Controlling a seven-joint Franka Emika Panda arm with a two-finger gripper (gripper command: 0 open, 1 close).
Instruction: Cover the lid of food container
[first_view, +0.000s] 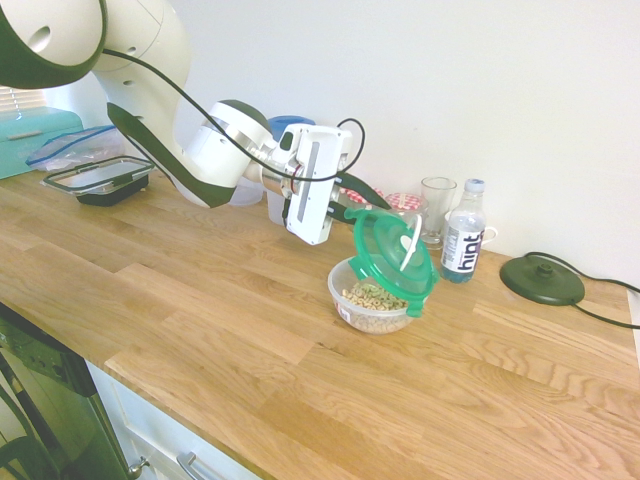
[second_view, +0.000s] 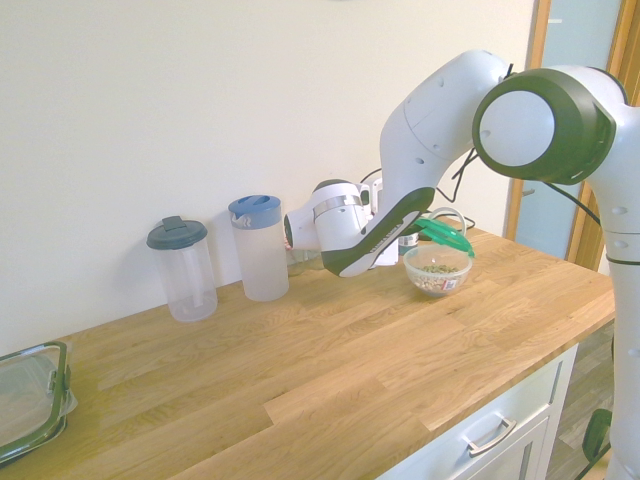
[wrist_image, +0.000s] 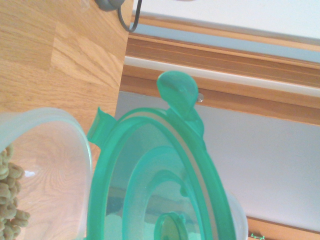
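**The green lid hangs tilted over the cereal bowl.**
The gripper (first_view: 352, 212) is closed tight on one edge of the lid (first_view: 392, 258). The lid leans steeply, its low edge at the far rim of the food container (first_view: 372, 302), which sits on the wooden surface (first_view: 250, 330). If the lid goes down this crooked, it could push the light bowl, tip it and spill the cereal, or sit on only one side.
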